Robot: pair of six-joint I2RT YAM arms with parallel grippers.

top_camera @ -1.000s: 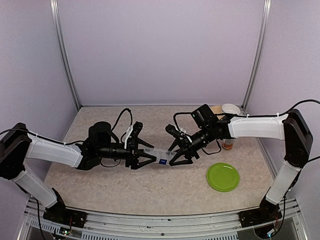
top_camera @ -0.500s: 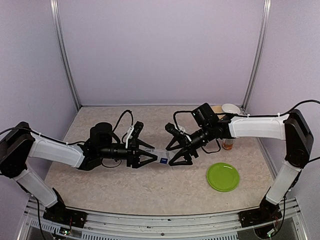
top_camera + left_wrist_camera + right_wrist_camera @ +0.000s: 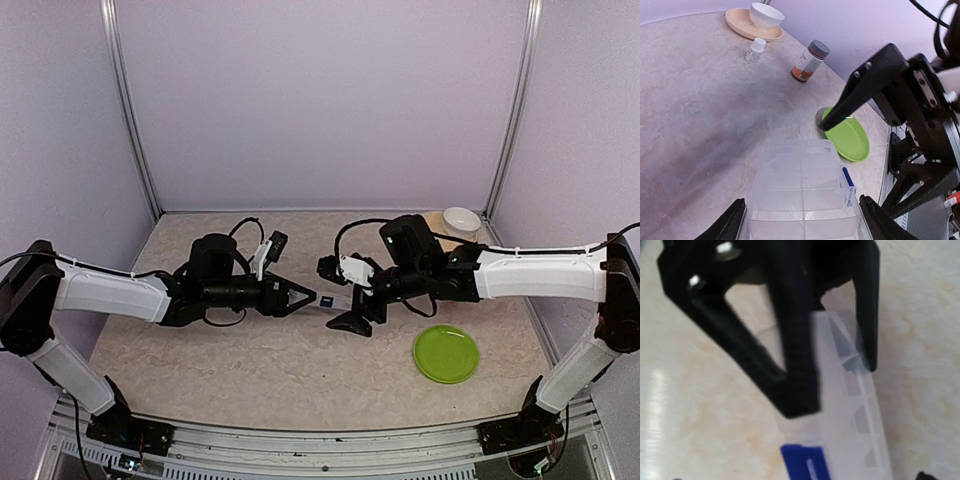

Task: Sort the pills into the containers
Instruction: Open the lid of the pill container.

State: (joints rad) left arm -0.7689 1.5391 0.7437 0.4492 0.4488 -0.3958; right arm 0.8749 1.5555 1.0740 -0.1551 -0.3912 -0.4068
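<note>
Two sets of jaws, two different jobs. My left gripper (image 3: 303, 298) pinches the pill organiser (image 3: 801, 182) across its long sides. In the left wrist view the clear walls run down between my fingers (image 3: 730, 226), and the right wrist view shows those same black fingers straddling the box. Whether the box rests on the table (image 3: 250, 360) or hangs just above it, I cannot tell. My right gripper (image 3: 342, 296) stands spread wide just off the organiser's free end, gripping nothing that I can see.

No loose pills show anywhere. The amber bottle (image 3: 810, 61) and the small white bottle (image 3: 756, 50) stand upright well away from the box, over by the white bowl (image 3: 766, 15), and the green plate (image 3: 847, 137) lies near my right arm. The organiser's lid looks closed, with the blue latch (image 3: 849, 181) on the side facing the plate.

So I judge this to be the preparing step: steady the box and get it open, with no pill moved yet. Next I would keep the left pinch firm and level. I would bring the right jaws in around the latch edge, then close gently and lift the lid without dragging the box out of my left fingers.
</note>
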